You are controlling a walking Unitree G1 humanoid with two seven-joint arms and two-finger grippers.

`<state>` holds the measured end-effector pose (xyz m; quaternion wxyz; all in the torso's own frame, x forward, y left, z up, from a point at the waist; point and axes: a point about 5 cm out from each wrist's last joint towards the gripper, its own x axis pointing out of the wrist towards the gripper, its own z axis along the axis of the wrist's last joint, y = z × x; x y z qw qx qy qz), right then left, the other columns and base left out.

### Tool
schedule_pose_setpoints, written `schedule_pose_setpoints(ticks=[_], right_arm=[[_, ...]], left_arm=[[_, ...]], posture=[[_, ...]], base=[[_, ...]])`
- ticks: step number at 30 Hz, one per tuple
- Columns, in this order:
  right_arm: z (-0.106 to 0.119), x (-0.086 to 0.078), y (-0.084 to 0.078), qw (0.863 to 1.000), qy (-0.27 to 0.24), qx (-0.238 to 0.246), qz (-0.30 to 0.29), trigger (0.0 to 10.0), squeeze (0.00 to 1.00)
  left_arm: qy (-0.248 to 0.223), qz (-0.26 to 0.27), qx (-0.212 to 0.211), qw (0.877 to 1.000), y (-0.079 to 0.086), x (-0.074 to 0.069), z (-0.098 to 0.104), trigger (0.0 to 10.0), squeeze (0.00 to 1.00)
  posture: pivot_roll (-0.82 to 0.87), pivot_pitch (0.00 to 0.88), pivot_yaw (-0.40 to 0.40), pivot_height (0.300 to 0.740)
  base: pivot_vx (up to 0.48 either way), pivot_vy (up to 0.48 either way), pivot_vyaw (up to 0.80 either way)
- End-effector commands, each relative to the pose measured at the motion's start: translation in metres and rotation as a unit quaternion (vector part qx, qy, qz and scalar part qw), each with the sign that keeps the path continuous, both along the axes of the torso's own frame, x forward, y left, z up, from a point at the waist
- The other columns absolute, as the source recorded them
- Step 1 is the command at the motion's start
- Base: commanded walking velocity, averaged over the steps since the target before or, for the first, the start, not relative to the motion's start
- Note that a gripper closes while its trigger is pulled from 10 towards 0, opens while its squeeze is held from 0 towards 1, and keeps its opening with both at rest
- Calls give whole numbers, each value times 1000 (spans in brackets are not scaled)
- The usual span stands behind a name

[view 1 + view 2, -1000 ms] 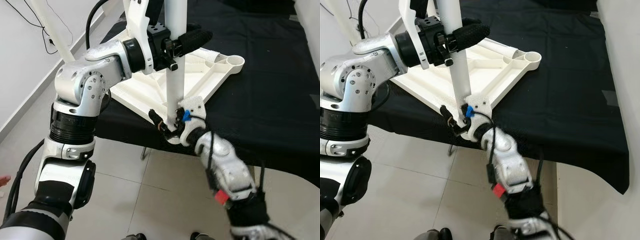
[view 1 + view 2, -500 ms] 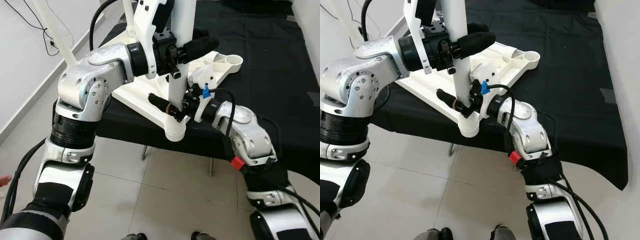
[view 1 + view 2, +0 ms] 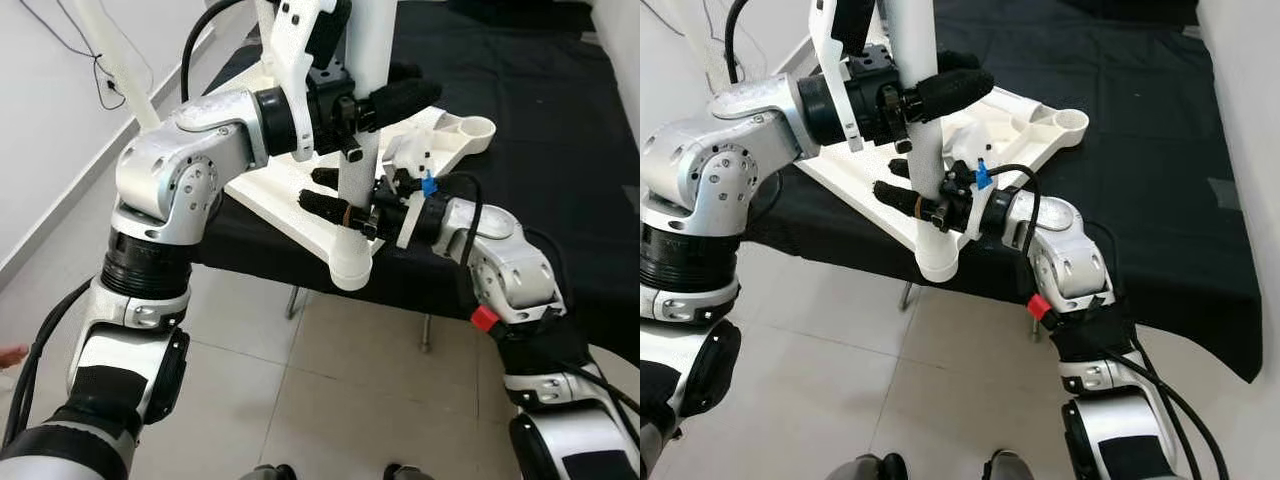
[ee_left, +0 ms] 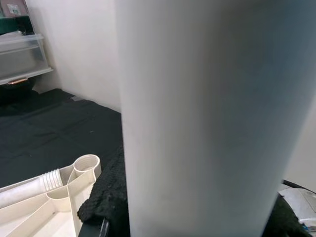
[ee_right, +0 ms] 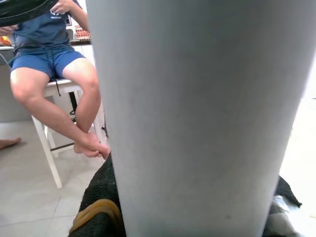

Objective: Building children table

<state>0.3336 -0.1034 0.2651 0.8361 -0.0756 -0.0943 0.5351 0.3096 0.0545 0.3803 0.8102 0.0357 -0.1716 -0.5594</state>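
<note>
Left eye view: left gripper (image 3: 372, 100) and, lower, right gripper (image 3: 335, 195) both grasp an upright white table leg (image 3: 355, 170) at the near edge of a black-covered table (image 3: 560, 150). Left wrist view: white tabletop panel (image 4: 44, 207) lies beyond the leg.

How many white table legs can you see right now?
4. One upright leg is clamped by the left gripper above and the right gripper below; another leg slants by the wall, one stands behind the left gripper and one lies in the tabletop panel. More may be hidden.
</note>
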Motion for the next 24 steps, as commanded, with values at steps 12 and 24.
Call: schedule_pose_setpoints(ticks=[12,24], right_arm=[[-2,-4,22,998,-7,4,59,0,0],[-29,-3,31,998,3,-57,4,0,0]], left_arm=[[5,-2,-31,1000,3,4,0,10000,1000],[-6,69,-76,995,34,7,6,10000,1000]], posture=[[-16,193,67,740],[-12,203,65,740]], base=[[0,0,0],[0,0,0]])
